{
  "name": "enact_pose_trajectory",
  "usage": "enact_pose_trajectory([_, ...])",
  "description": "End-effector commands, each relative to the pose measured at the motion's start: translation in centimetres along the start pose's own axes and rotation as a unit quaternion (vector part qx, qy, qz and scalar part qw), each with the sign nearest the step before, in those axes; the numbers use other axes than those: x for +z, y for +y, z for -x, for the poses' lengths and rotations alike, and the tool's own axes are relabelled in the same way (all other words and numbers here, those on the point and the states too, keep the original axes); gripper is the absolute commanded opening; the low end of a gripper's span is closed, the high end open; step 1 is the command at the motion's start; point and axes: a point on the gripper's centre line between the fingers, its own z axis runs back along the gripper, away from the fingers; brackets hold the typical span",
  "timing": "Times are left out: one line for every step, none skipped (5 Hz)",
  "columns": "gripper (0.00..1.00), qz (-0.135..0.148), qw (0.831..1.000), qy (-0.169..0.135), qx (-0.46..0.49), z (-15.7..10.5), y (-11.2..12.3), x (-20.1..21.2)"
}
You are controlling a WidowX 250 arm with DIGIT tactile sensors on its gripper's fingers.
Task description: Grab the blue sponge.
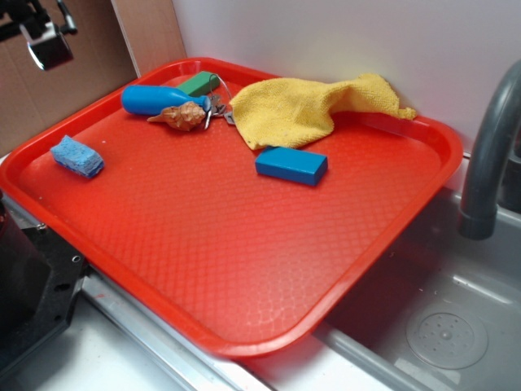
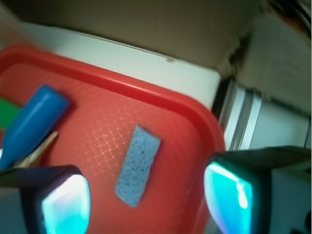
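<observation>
The blue sponge [image 1: 77, 156], light blue and porous, lies flat near the left edge of the red tray [image 1: 244, 269]. In the wrist view the blue sponge [image 2: 138, 165] sits on the tray below and between my two pads, with nothing gripped. My gripper [image 2: 146, 202] is open, its jaws wide apart, held well above the sponge. In the exterior view only part of the gripper [image 1: 45, 37] shows at the top left corner, high above the tray.
On the tray's far side lie a glossy blue bottle-shaped object [image 1: 159, 99], a green block [image 1: 199, 82], a shell [image 1: 181, 116], a yellow cloth [image 1: 313, 106] and a darker blue block [image 1: 291, 165]. A sink with a grey faucet [image 1: 488, 155] lies to the right.
</observation>
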Motion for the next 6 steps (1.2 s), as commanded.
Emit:
enact_pose_trajectory([1.00, -0.067, 0.972, -0.023, 0.224, 2.1, -0.5, -3.3])
enact_pose_trajectory([1.00, -0.083, 0.976, -0.024, 0.202, 2.6, -0.2, -6.0])
enact_pose_trajectory([1.00, -0.095, 0.978, -0.016, 0.187, 2.6, 0.6, -7.7])
enact_pose_trajectory([1.00, -0.112, 0.978, -0.007, 0.175, 2.3, 2.4, -9.6])
enact_pose_trajectory([0.00, -0.116, 0.983, -0.010, 0.142, 2.7, 1.6, -9.8])
enact_pose_trajectory([0.00, -0.094, 0.992, -0.011, 0.082, 3.2, 0.9, -8.2])
